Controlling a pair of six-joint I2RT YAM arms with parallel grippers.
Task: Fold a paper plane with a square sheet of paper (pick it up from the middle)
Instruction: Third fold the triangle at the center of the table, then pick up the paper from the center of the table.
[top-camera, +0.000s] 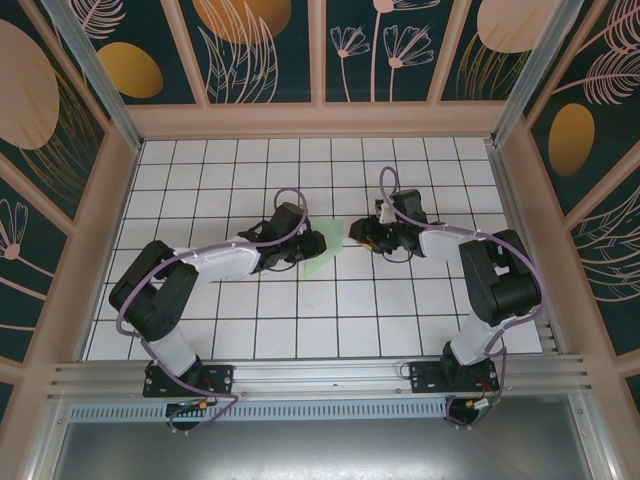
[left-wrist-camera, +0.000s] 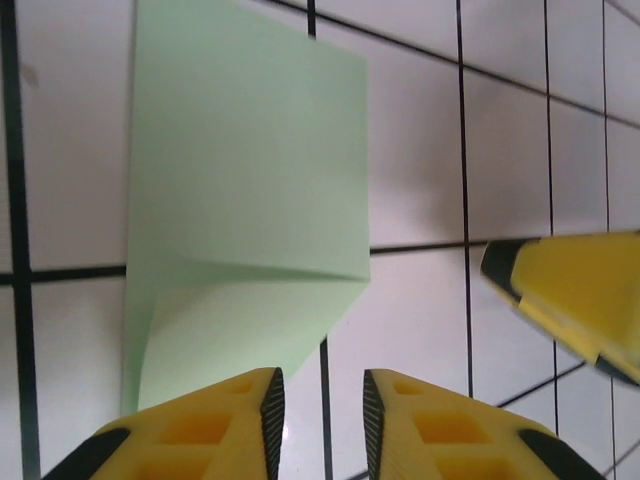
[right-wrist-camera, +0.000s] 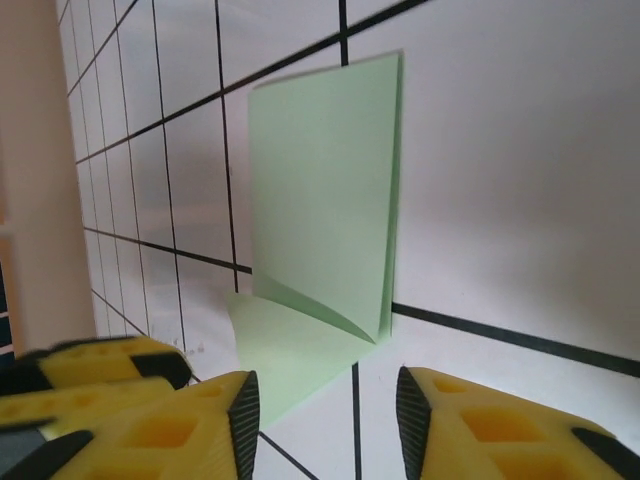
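Left gripper (left-wrist-camera: 322, 388) and right gripper (right-wrist-camera: 328, 392) sit low, facing each other, jaws slightly apart and empty. Between them, the folded sheet of paper (top-camera: 328, 246) lies on the table (top-camera: 300, 320), one corner flap slightly raised.

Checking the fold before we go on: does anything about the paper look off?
Yes. The paper is folded in half, but a corner flap at one end is loose and slightly raised. The left pincer and right pincer are open and neither grips it, so nothing presses the fold flat.
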